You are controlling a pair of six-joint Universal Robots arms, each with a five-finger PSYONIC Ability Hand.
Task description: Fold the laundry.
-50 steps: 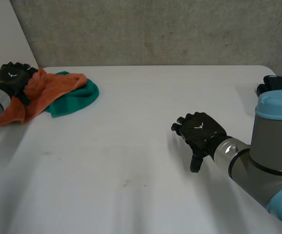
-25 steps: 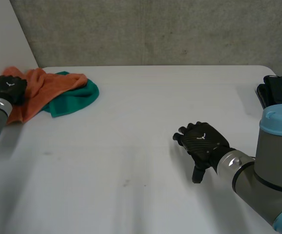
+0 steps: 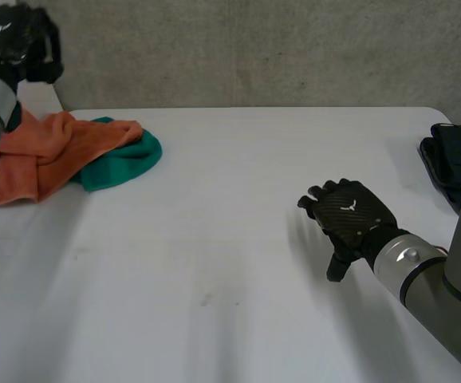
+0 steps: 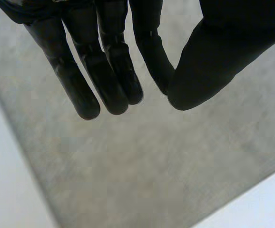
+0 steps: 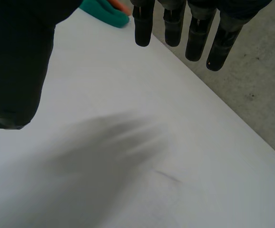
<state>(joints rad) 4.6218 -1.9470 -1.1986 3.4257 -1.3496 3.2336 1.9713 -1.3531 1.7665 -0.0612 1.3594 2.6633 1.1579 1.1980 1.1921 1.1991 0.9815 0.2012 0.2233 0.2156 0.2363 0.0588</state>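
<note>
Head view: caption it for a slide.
Left hand high above the orange cloth and green cloth; right hand open over the table.

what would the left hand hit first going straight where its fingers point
Probably the wall: the left hand is nearly closed, and the wall lies straight beyond its fingertips. How far off is unclear.

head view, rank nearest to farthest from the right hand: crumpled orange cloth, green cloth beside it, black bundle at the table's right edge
From the right hand:
1. Black bundle, at the right edge of the table.
2. Green cloth, across the table at its far left.
3. Crumpled orange cloth, farther left still, overlapping the green one.
</note>
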